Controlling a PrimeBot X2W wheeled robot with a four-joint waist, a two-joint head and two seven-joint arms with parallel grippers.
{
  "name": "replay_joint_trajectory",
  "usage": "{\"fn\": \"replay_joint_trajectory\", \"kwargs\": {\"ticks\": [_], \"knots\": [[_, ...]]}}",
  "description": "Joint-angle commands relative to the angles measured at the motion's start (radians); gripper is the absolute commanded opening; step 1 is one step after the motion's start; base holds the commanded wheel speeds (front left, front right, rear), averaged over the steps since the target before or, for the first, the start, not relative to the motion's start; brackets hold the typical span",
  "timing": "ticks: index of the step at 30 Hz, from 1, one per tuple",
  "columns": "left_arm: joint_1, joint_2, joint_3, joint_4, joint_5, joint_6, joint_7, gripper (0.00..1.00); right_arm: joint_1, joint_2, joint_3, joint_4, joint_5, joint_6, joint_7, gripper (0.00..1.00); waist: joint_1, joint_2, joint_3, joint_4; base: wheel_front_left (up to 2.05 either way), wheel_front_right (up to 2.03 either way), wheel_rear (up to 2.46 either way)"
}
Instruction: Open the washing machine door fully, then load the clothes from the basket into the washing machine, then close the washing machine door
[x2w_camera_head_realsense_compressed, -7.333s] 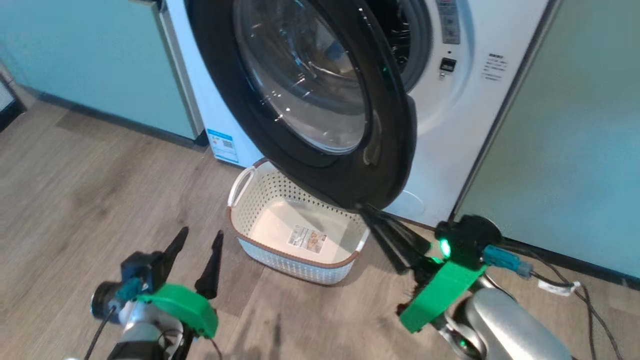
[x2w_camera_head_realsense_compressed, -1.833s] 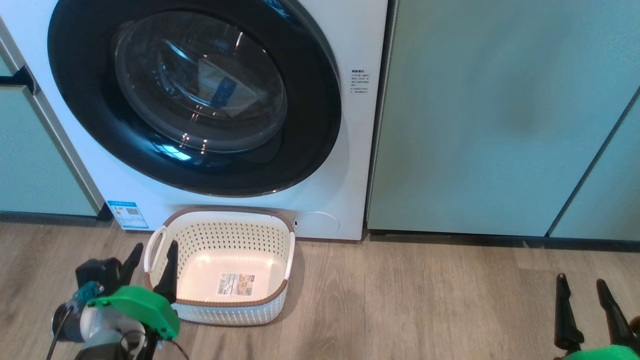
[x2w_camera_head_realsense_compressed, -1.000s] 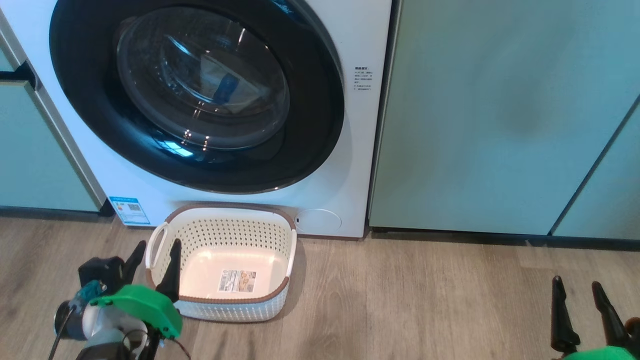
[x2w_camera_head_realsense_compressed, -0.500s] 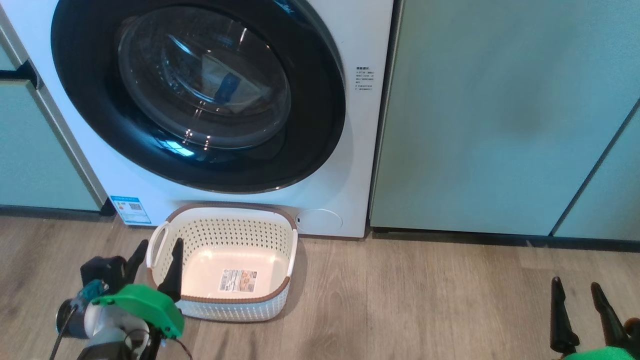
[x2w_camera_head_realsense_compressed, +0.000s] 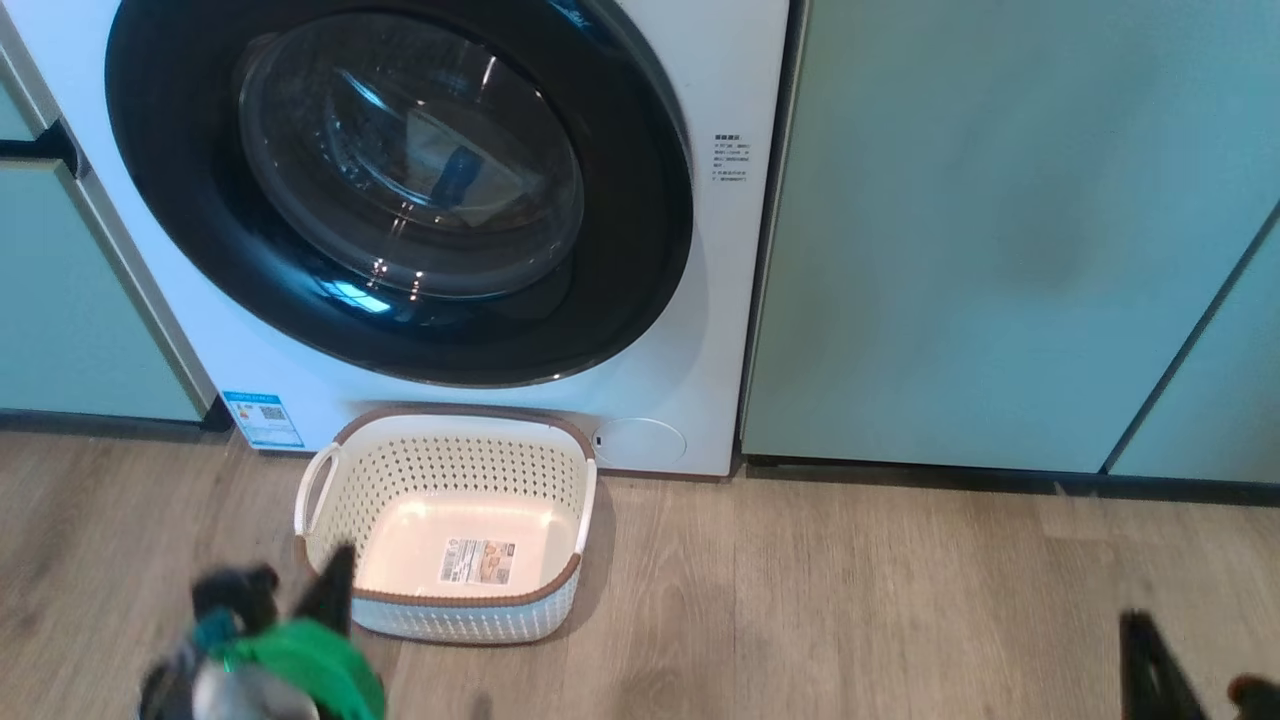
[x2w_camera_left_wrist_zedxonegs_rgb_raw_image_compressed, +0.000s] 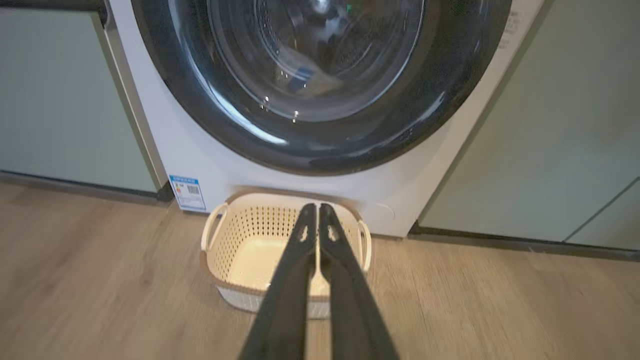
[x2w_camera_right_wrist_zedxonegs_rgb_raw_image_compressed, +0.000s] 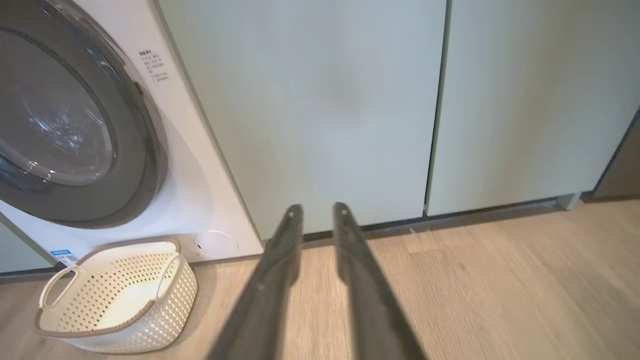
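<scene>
The washing machine (x2w_camera_head_realsense_compressed: 700, 300) stands with its black-rimmed door (x2w_camera_head_realsense_compressed: 640, 250) closed flat against the front. Through the door glass, pale clothes with a blue patch (x2w_camera_head_realsense_compressed: 455, 175) lie in the drum; in the left wrist view these clothes (x2w_camera_left_wrist_zedxonegs_rgb_raw_image_compressed: 305, 80) show behind the glass too. On the floor before the machine, the cream basket (x2w_camera_head_realsense_compressed: 330, 520) holds nothing but its label. My left gripper (x2w_camera_head_realsense_compressed: 338, 565) is blurred near the basket's front left corner; in its wrist view the left gripper (x2w_camera_left_wrist_zedxonegs_rgb_raw_image_compressed: 314, 207) is shut, empty. My right gripper (x2w_camera_right_wrist_zedxonegs_rgb_raw_image_compressed: 316, 207) hangs over bare floor, its fingers narrowly apart with nothing between them.
Pale green cabinet doors (x2w_camera_head_realsense_compressed: 1000, 230) stand right of the machine, and another cabinet (x2w_camera_head_realsense_compressed: 60, 330) to its left. Wood floor (x2w_camera_head_realsense_compressed: 850, 600) stretches between the basket and my right gripper (x2w_camera_head_realsense_compressed: 1145, 645) at the lower right corner.
The door, open several seconds ago, is closed. In the last half second both grippers sank lower in the head view; the left one shut and the right one's gap narrowed.
</scene>
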Motion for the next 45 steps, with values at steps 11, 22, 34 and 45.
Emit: {"fn": "replay_joint_trajectory", "kwargs": {"ticks": [11,22,34,45], "knots": [[0.024,-0.021,0.006,-0.001,-0.099,0.000,0.031,0.00,-0.005,0.000,-0.005,0.020,0.109,0.000,0.031,0.00,0.0000,0.0000,0.006,0.004,0.00,0.00,0.00],[0.023,-0.030,0.016,-0.029,-0.201,0.000,0.059,0.00,-0.024,0.000,-0.009,0.013,0.220,0.000,0.059,0.00,0.0000,0.0000,0.012,0.008,0.00,0.00,0.00],[0.021,-0.041,0.030,-0.060,-0.323,0.000,0.094,0.00,-0.046,0.000,-0.015,0.005,0.354,0.000,0.094,0.00,0.0000,0.0000,0.019,0.012,0.00,0.00,0.00],[0.019,-0.051,0.043,-0.089,-0.435,-0.001,0.127,0.00,-0.067,0.000,-0.020,-0.003,0.476,0.000,0.127,0.00,0.0000,0.0000,0.026,0.016,0.00,0.00,0.00]]}}
